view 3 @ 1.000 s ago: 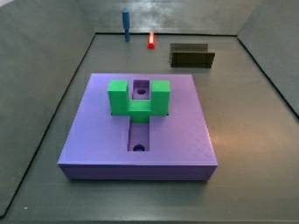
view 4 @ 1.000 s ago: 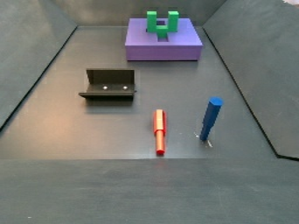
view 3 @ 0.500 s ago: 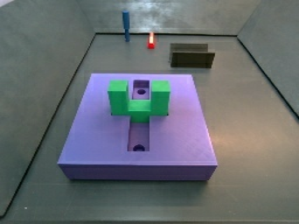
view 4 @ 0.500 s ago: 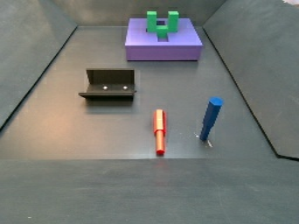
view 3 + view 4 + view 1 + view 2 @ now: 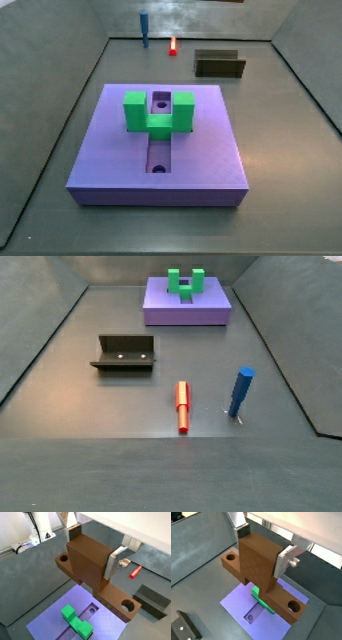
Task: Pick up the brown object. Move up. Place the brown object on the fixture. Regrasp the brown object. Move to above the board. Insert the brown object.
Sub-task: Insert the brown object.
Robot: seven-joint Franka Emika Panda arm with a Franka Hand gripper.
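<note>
Nothing has shifted in either side view since the earlier frames: the board (image 5: 158,140), the fixture (image 5: 219,64), the red stick (image 5: 183,406) and the blue post (image 5: 239,391) lie exactly where they lay; the gripper itself is out of frame in both side views.

Both wrist views show the gripper (image 5: 100,562) high above the surface, with the brown object (image 5: 90,564) between its jaws; a silver finger (image 5: 114,561) lies flat against one face of the piece's tall block, so the jaws are closed on it, and the opposite finger shows at the block's other side; the crosspiece runs beneath the block, with a round hole near each end.

Below the held piece lies the board (image 5: 248,607), with its green block (image 5: 262,602) and lengthwise slot showing past the crosspiece; the green block (image 5: 75,618) also shows in a wrist view beside the slot.

On the surface, the fixture (image 5: 124,354) stands well apart from the board (image 5: 186,306); the red stick lies flat just beside the upright blue post, near the fixture.
</note>
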